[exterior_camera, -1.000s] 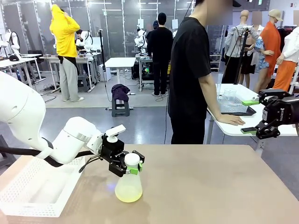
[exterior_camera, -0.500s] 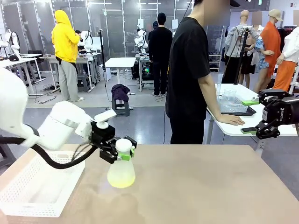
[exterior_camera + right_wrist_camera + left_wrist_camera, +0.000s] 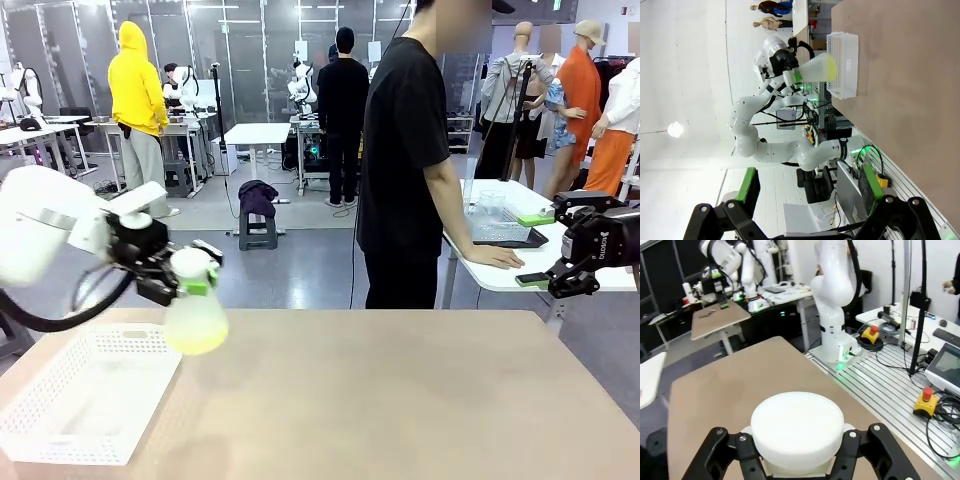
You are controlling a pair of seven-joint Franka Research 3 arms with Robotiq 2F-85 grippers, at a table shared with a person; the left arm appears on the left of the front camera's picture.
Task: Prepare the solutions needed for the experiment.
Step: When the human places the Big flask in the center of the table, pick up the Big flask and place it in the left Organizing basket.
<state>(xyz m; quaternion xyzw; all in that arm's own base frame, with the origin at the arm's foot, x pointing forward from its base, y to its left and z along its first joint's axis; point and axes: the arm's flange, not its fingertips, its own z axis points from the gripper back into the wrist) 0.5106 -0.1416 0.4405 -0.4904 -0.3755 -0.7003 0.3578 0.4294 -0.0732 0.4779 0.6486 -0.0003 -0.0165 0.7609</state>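
Flask lifted and carried left, now over the tray corner

Since the earlier frames the left gripper (image 3: 178, 276) has taken the flask (image 3: 196, 310) up off the table and swung it toward the robot's left; a second ago it stood on the tabletop nearer the middle. Right arm has not changed.

- Solution (image 3: 197, 342): shallow pale yellow-green layer pooled in the flask's wide base. Front view puts it in the air, above the far-right corner of the white perforated tray (image 3: 60, 400), clear of the table (image 3: 420, 400).
- Flask axis: roughly vertical, tilted slightly, white cap (image 3: 191, 262) at the top and leaning a little toward the arm, wide base down. In the right wrist view the flask (image 3: 812, 69) reads sideways because that camera is rolled; liquid (image 3: 829, 66) sits at the base end, next to the tray (image 3: 844, 65).
- Left gripper: clamped on the flask's neck just under the cap, green pads against it. Left wrist view looks down on the cap (image 3: 797, 422) with black fingers (image 3: 735, 452) tight on either side.
- Right gripper (image 3: 560, 250): parked well off to the right edge, above table level, holding nothing. Right wrist view shows its green-padded fingers (image 3: 750, 190) spread wide apart.
- Person in a black T-shirt (image 3: 410, 150) stands beyond the far edge, hand (image 3: 497, 258) resting on a white side table (image 3: 500, 275).
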